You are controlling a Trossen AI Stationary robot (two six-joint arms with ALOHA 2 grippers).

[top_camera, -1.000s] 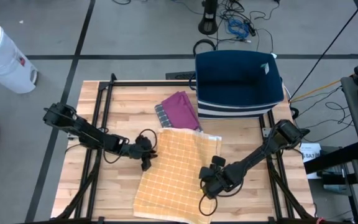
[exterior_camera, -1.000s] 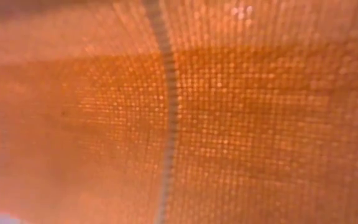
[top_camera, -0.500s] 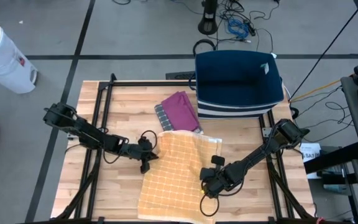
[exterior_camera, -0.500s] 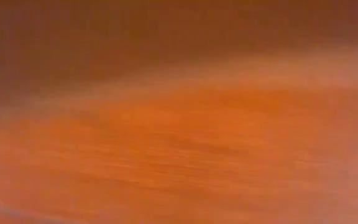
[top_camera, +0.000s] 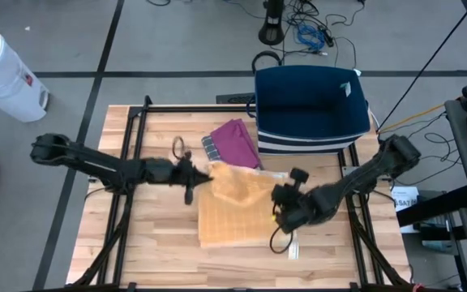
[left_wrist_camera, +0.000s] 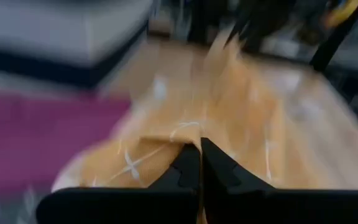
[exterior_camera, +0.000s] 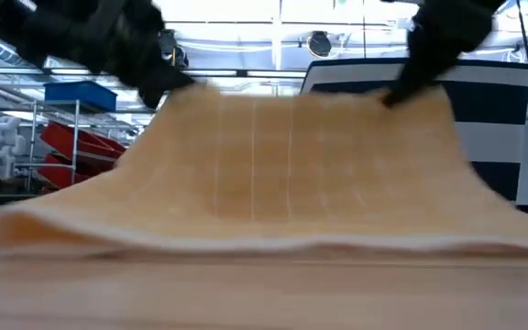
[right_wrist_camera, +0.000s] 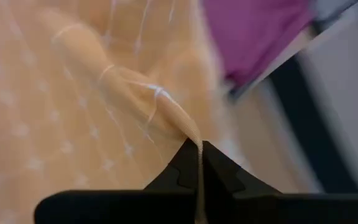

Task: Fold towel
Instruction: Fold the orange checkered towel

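Both hands are pinched shut on the yellow towel at center frame: the left hand grips its upper-left edge, the right hand its right edge, above the tabletop.

Purple cloth on wooden table, navy striped bin behind, white container on floor

I can't read any words, numbers or signs here. The white bin beside my table has a small red mark on its side, but it is too tiny for me to tell what it says. The dark blue box has a little white patch on top, and I can't make out any letters there either.
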